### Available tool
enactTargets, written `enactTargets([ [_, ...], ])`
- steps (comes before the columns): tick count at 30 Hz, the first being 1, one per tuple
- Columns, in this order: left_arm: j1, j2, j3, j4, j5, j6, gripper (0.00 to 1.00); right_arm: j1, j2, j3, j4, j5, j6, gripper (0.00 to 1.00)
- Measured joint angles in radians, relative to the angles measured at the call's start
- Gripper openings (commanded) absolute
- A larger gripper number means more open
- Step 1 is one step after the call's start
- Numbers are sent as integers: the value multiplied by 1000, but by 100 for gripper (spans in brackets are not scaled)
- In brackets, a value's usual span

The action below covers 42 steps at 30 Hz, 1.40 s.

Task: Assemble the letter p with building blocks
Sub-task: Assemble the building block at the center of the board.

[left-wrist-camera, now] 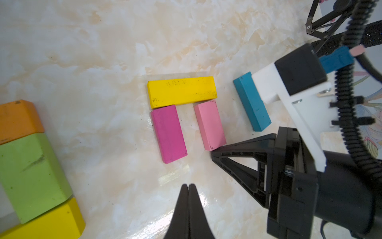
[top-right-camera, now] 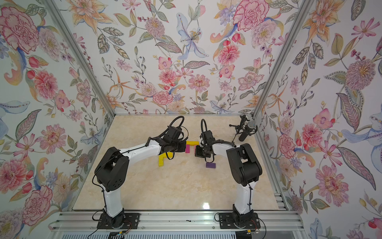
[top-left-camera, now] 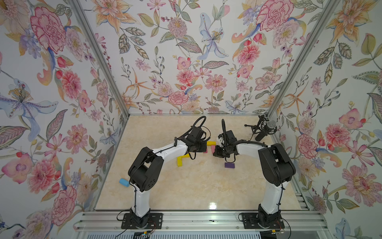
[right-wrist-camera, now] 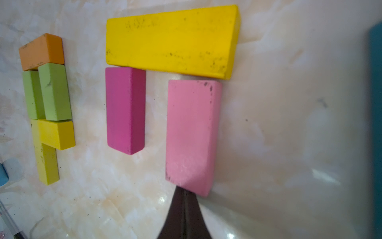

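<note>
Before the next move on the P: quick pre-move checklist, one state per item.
1. Left gripper shut and empty: ok.
2. Right gripper shut, tip at the end of the pink block: ok.
3. Magenta block butted against the long yellow block: ok.
4. Pink block flush with the yellow one: cannot tell, a thin shadow line runs between them.
5. Loop closed across the free ends of magenta and pink: not ok, no block lies there.
6. Spare block at hand: ok, the teal block lies loose beside the pink one.
</note>
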Motion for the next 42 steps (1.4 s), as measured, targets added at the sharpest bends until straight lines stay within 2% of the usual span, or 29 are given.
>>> enactTargets([
  [34,4,0,-8,1,22,19,0,8,2,16,-16,8,2,0],
  [35,5,0,-8,1,23,18,0,10,-10,9,-23,11,2,3],
  [38,5,0,-10,5,26,18,0,11,-78,-15,-55,29,-2,26],
  [40,5,0,-13,10,28,18,0,11,-151,-25,-87,53,-22,48],
  [41,5,0,-14,12,31,19,3,10,-182,-26,-100,64,-26,55],
  [42,5,0,-14,12,37,19,10,8,-219,-26,-117,80,-37,64],
])
